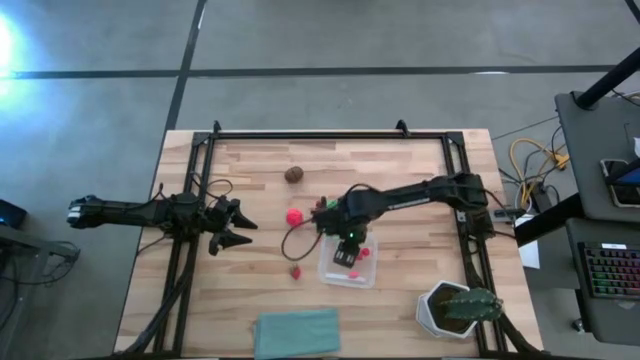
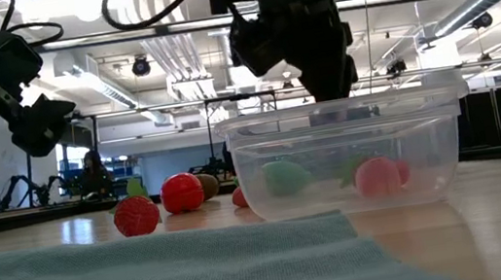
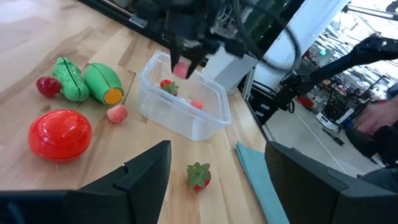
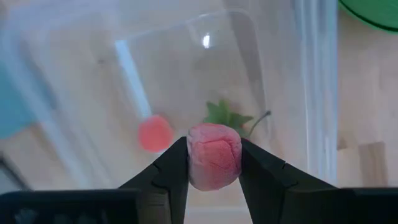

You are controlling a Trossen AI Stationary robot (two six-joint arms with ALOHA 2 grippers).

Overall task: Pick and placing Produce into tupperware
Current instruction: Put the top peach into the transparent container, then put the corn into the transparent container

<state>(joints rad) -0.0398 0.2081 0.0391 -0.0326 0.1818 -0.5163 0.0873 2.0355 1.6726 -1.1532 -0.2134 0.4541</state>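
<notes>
A small pink produce piece (image 4: 214, 155) sits pinched between the two dark fingers of the right gripper (image 4: 214, 163), which hangs directly over the tupperware (image 1: 348, 266). The clear box stands on the wooden surface (image 1: 400, 170), a little toward the near edge from the middle. Inside it lie a leafy red strawberry piece (image 4: 225, 116) and a small pink round piece (image 4: 155, 132); the low view also shows a pale green shape (image 2: 282, 177) through the wall.

Outside the box, more produce lies scattered on its far-left side: a red ball (image 3: 60, 133), two green elongated pieces (image 3: 69, 79) side by side, one with an orange cut end (image 3: 104, 83), a dark red piece (image 3: 47, 86) just beside them, and a pink piece (image 3: 117, 113) near the box wall. A small strawberry with a green top (image 3: 198, 175) lies alone left of the box. A brown round one (image 1: 294, 174) rests well apart toward the far side.

The left gripper (image 1: 236, 226) waits at the left of the surface, off the wood, its fingers spread wide and holding nothing. A folded teal cloth (image 1: 297, 331) lies at the near edge, and a green plant in a white pot (image 1: 459, 309) stands at the near right corner.
</notes>
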